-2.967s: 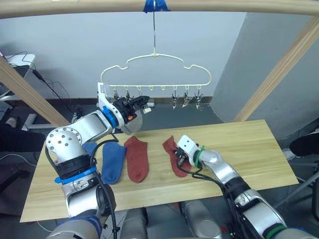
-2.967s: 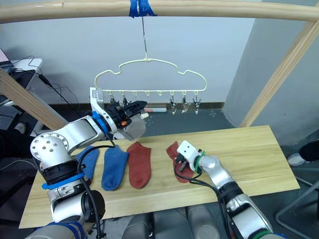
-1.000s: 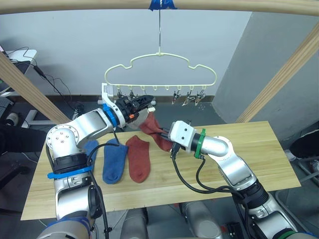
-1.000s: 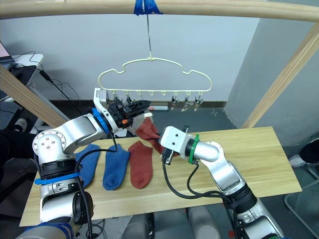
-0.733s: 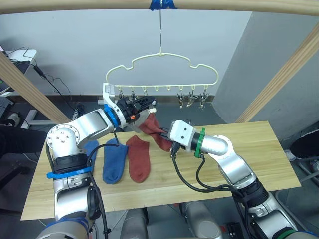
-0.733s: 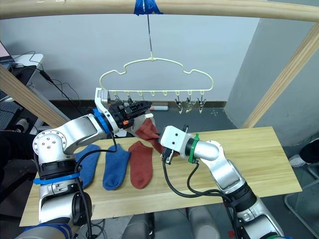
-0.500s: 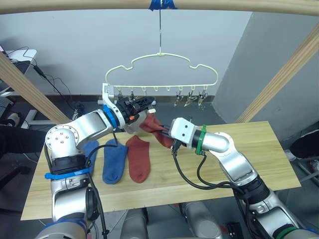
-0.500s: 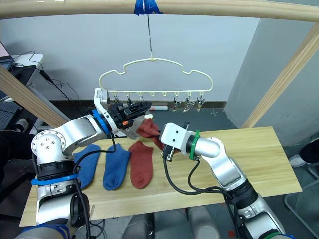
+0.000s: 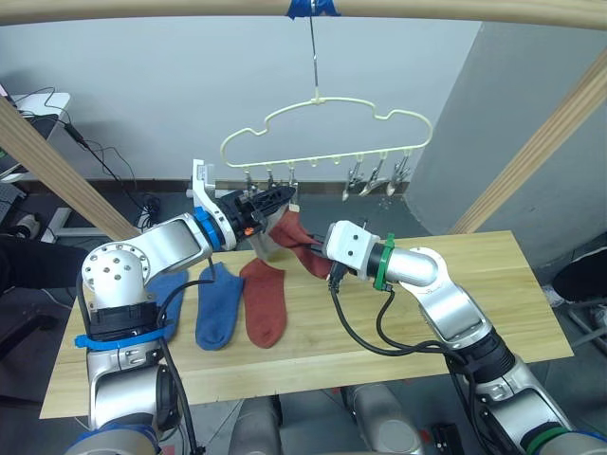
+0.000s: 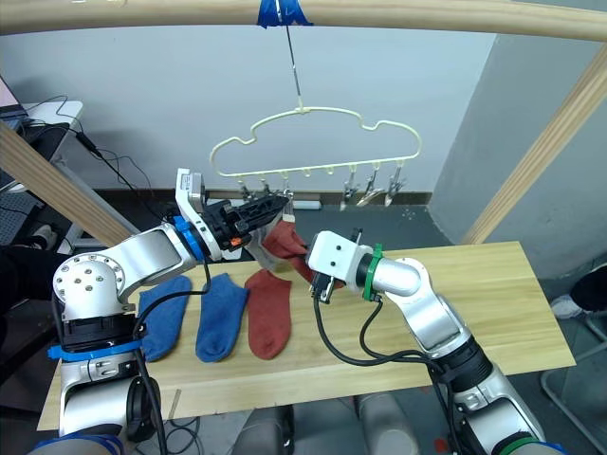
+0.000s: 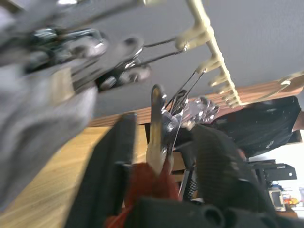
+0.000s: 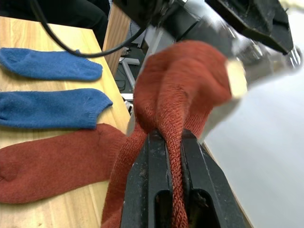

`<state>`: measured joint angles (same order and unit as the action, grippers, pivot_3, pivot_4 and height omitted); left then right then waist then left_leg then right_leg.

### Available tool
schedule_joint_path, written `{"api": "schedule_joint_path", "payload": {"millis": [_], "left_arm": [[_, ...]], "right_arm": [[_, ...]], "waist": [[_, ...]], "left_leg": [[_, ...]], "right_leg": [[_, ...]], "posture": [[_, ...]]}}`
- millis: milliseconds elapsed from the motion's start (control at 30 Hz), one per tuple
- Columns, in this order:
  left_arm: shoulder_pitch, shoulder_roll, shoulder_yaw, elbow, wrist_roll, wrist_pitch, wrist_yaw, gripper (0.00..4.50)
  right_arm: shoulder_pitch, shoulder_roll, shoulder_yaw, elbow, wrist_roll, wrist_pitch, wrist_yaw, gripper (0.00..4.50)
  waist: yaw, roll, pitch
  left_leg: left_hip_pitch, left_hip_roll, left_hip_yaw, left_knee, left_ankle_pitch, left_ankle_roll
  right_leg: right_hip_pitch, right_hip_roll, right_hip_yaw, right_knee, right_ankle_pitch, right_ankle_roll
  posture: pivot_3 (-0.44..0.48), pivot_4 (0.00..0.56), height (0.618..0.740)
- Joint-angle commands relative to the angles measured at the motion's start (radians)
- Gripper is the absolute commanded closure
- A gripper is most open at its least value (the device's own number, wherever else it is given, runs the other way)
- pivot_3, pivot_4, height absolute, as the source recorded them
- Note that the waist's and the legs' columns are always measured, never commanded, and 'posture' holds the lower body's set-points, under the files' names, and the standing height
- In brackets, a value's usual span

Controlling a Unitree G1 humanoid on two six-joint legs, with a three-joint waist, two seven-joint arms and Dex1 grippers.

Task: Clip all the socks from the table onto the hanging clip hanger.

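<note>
The right gripper (image 10: 322, 275) is clamped on a rust red sock (image 10: 289, 248), its two fingers pinching a fold of the knit, and holds it up above the table's (image 10: 493, 303) back edge, well off the wood. The sock's long axis runs slantwise, its free upper end rising toward the robot's left, where the left gripper (image 9: 275, 196) waits just beside it. That gripper's fingers stand spread around a silver clip (image 11: 161, 124) of the clip hanger (image 9: 327, 128), letting it close; the red fabric sits right at the clip's mouth, already between the clip's halves. The clip grips the sock's top edge, so the coming move looks like the right gripper opening to let go of the sock. The hanger itself hangs tilted, its left end lower. On the table near its left end lie two blue socks (image 9: 216, 305) and a second rust red sock (image 9: 264, 303), side by side.
</note>
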<state>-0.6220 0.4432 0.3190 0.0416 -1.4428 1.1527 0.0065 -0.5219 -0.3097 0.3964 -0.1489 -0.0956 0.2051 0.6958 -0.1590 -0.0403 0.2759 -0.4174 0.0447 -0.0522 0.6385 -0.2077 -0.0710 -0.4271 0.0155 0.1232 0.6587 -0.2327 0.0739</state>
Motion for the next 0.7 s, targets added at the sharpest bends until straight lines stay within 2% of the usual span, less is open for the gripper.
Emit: {"api": "schedule_joint_path", "payload": {"millis": [33, 100, 167, 233, 300, 400, 533, 600, 700], "left_arm": [[-0.008, 0.007, 0.022, -0.026, -0.032, 0.0, -0.013, 1.09], [-0.008, 0.013, 0.026, -0.031, -0.04, 0.002, -0.012, 0.51], [0.009, 0.073, 0.028, -0.083, -0.026, 0.023, -0.051, 0.04], [0.036, 0.141, 0.045, -0.136, -0.048, 0.05, -0.076, 0.0], [0.079, 0.226, 0.025, -0.208, 0.012, 0.052, -0.163, 0.0], [0.142, 0.259, 0.018, -0.264, 0.077, 0.001, -0.22, 0.0], [0.316, 0.339, -0.063, -0.453, 0.295, -0.1, -0.325, 0.0], [0.395, 0.303, -0.052, -0.52, 0.378, -0.21, -0.345, 0.0], [0.466, 0.277, -0.061, -0.57, 0.453, -0.302, -0.4, 0.0]], "right_arm": [[-0.01, 0.005, -0.021, -0.008, 0.009, -0.02, -0.004, 4.5], [-0.011, 0.006, -0.022, -0.004, 0.01, -0.02, -0.005, 4.5], [-0.015, 0.017, -0.024, 0.014, 0.02, -0.013, -0.004, 4.5], [-0.015, 0.031, -0.028, 0.046, 0.029, 0.002, -0.006, 3.95], [-0.008, 0.033, -0.031, 0.087, 0.021, -0.012, -0.011, 3.42], [0.031, 0.044, -0.068, 0.094, 0.06, 0.035, -0.016, 2.35], [0.15, 0.064, -0.195, 0.047, 0.153, 0.149, -0.078, 0.9], [0.199, 0.086, -0.26, -0.017, 0.208, 0.22, -0.116, 0.31], [0.254, 0.122, -0.332, -0.118, 0.244, 0.301, -0.201, 0.31]], "waist": [[0.002, 0.0, 0.0], [0.005, 0.0, 0.0], [0.004, 0.0, 0.0], [0.002, 0.0, 0.0], [0.005, 0.0, 0.0], [0.018, 0.0, 0.0], [0.037, 0.0, 0.0], [0.051, 0.0, 0.0], [0.059, 0.0, 0.0]], "left_leg": [[0.0, 0.0, 0.0, 0.0, 0.0, 0.0], [0.0, 0.0, 0.0, 0.0, 0.0, 0.0], [0.0, 0.0, 0.0, 0.0, 0.0, 0.0], [0.0, 0.0, 0.001, 0.0, 0.0, 0.0], [-0.001, 0.001, 0.001, -0.002, 0.0, 0.0], [0.0, 0.0, 0.001, -0.004, 0.0, 0.0], [-0.001, 0.0, 0.002, -0.008, 0.0, 0.0], [-0.005, 0.0, 0.002, -0.009, 0.0, 0.0], [-0.01, 0.001, 0.002, -0.009, 0.0, -0.001]], "right_leg": [[0.0, 0.0, 0.0, 0.0, 0.0, 0.0], [0.0, 0.0, 0.0, 0.0, 0.0, 0.0], [0.0, 0.0, 0.0, 0.0, 0.0, 0.0], [-0.002, 0.0, 0.001, 0.001, 0.0, 0.0], [-0.004, 0.0, 0.001, 0.002, 0.0, 0.0], [-0.004, 0.0, 0.001, 0.001, -0.001, -0.001], [-0.005, -0.001, 0.0, -0.001, -0.002, -0.004], [-0.011, -0.002, 0.0, 0.0, -0.001, -0.006], [-0.017, -0.001, 0.0, 0.002, 0.0, -0.01]], "posture": [[-0.116, 0.207, 0.74], [-0.113, 0.209, 0.74], [-0.112, 0.21, 0.74], [-0.108, 0.211, 0.74], [-0.099, 0.213, 0.74], [-0.089, 0.214, 0.74], [-0.052, 0.222, 0.74], [-0.047, 0.226, 0.74], [-0.042, 0.23, 0.74]]}}
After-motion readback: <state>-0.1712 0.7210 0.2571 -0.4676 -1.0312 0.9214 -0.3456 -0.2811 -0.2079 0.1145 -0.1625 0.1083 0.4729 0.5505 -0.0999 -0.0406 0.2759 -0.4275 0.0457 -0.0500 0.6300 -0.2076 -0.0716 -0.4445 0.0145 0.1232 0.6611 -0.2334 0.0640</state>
